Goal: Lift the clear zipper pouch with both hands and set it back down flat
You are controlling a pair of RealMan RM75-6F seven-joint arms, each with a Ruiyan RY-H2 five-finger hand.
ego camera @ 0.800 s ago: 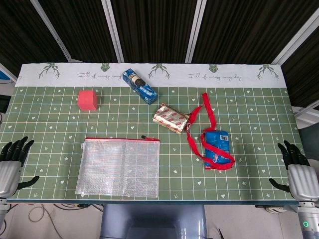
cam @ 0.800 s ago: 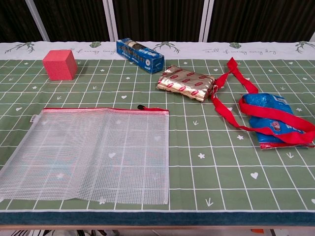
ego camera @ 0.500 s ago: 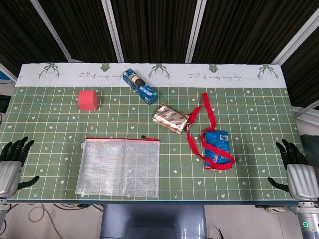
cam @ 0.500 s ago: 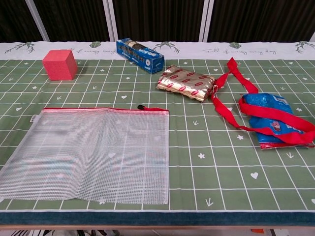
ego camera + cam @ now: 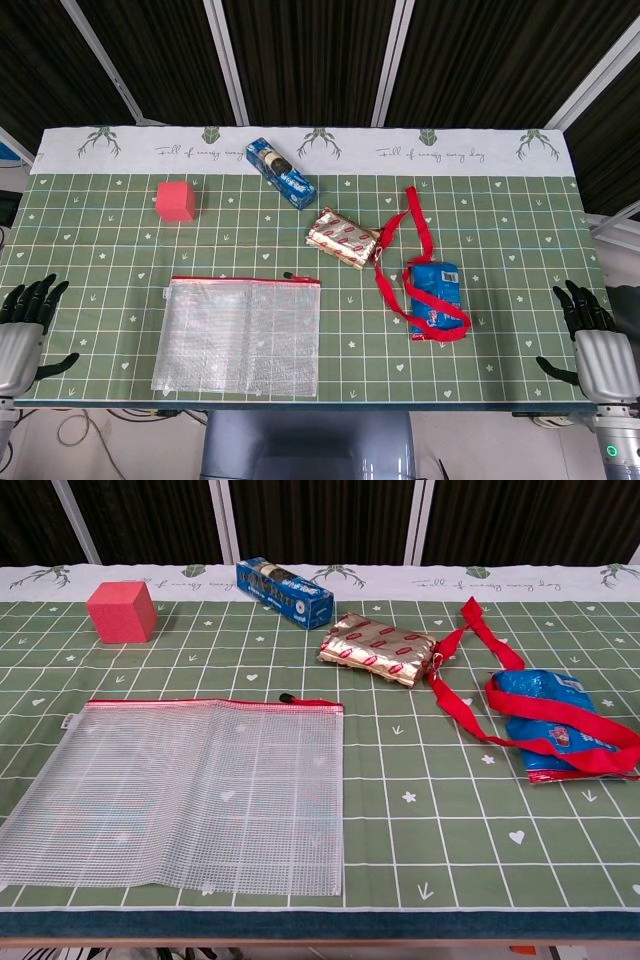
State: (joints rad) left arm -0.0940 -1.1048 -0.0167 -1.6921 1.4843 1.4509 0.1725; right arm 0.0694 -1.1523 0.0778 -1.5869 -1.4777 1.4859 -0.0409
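The clear zipper pouch (image 5: 238,336) (image 5: 180,792) with a red zip along its far edge lies flat on the green gridded tablecloth, near the front edge and left of centre. My left hand (image 5: 22,334) hangs at the table's front left corner, fingers spread, holding nothing. My right hand (image 5: 594,344) sits at the front right corner, fingers apart and empty. Both hands are well apart from the pouch. The chest view shows neither hand.
A pink cube (image 5: 175,200) stands at the back left. A blue box (image 5: 281,172) lies at the back centre, a gold foil packet (image 5: 342,237) in the middle. A blue packet (image 5: 434,297) wrapped by a red strap (image 5: 418,222) lies right of centre.
My right hand has edged very slightly left. The pouch, the other objects and the left hand have not moved.
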